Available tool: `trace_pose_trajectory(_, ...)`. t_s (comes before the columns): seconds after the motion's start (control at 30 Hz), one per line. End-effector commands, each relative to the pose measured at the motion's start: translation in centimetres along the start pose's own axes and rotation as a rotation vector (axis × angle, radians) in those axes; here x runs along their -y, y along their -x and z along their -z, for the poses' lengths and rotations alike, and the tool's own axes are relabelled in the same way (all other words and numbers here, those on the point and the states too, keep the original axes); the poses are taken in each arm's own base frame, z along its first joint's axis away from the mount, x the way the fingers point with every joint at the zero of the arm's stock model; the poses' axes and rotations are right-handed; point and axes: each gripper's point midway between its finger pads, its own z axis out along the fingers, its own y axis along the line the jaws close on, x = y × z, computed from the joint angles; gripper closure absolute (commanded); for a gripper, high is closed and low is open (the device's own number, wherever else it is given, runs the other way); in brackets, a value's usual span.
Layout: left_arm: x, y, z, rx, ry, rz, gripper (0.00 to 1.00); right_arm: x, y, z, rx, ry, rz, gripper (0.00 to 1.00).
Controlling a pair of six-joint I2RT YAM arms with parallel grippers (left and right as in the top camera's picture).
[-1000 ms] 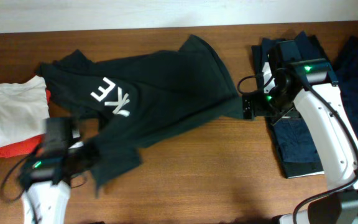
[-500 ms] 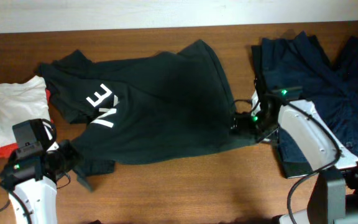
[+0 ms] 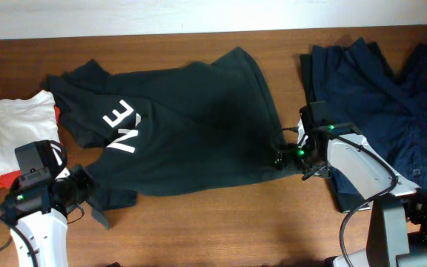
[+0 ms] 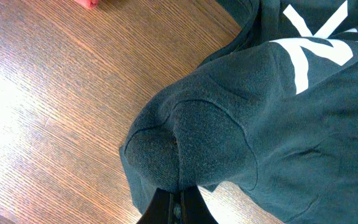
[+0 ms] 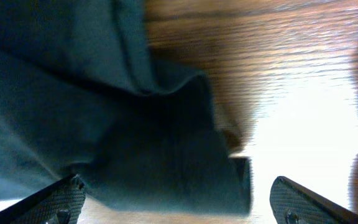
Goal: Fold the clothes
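Overhead, the dark black-green cotton T-shirt (image 3: pixel 191 126) with white block lettering lies spread across the left and middle of the brown wooden table (image 3: pixel 221 222), the lettering toward its left side.

The left end effector (image 3: pixel 86 194) sits at the shirt's front-left corner. In the left wrist view its fingers (image 4: pixel 178 208) are pressed together on a bunched, rounded fold of the dark cloth (image 4: pixel 216 137), which is lifted a little off the wood.

The right end effector (image 3: pixel 280 157) sits at the shirt's right hem. In the right wrist view its end effector (image 5: pixel 179 208) is spread wide, with a dark rumpled corner of the shirt (image 5: pixel 166 155) lying between the fingers and touched by neither that I can tell.

The shirt's left sleeve lies just beside a folded white garment (image 3: pixel 17 133) stacked on a red garment (image 3: pixel 6 176). Its right edge lies near a crumpled navy-blue garment (image 3: pixel 376 96), with a narrow gap of wood between them. Bare wood runs along the front of the table between the two arms, and only a thin strip shows behind the shirt at the far edge.
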Motion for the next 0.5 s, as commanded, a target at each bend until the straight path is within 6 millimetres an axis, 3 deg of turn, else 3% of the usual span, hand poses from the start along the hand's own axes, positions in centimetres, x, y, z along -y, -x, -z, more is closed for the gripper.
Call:
trace_pose_trajectory(0.0, -0.2, 0.0, -0.1, -0.001, 0.005, -0.011, 0.99, 1.3, -0.2, -0.9, 0.019, -0.054, 0.012, 0.02)
trace_pose_trajectory(0.07, -0.2, -0.1, -0.1, -0.001, 0.005, -0.012, 1.00, 0.8, -0.8, -1.5, 0.005, -0.016, 0.035, 0.03)
trace_pose_trajectory(0.13, -0.2, -0.1, -0.1, -0.002, 0.005, -0.012, 1.00, -1.5, -1.6, -1.5, -0.028, 0.125, 0.141, 0.06)
trace_pose_trajectory(0.2, -0.2, -0.1, -0.1, -0.004, 0.006, -0.011, 0.99, -3.0, -2.4, -1.1, -0.055, 0.218, 0.210, 0.16)
trace_pose_trajectory(0.27, -0.2, -0.2, -0.1, -0.009, 0.008, -0.011, 0.99, -2.8, -3.3, -0.9, -0.094, 0.218, 0.205, 0.41)
trace_pose_trajectory(0.37, -0.2, -0.2, -0.1, -0.009, 0.008, -0.011, 0.99, -2.3, -4.0, 1.1, -0.167, 0.201, 0.164, 0.55)
trace_pose_trajectory(0.43, -0.3, -0.2, -0.1, -0.009, 0.008, -0.011, 1.00, -2.1, -3.6, 3.2, -0.198, 0.191, 0.136, 0.88)
trace_pose_trajectory(0.47, -0.3, -0.3, -0.1, -0.010, 0.008, -0.011, 1.00, -2.0, -3.3, 4.1, -0.202, 0.190, 0.125, 0.96)
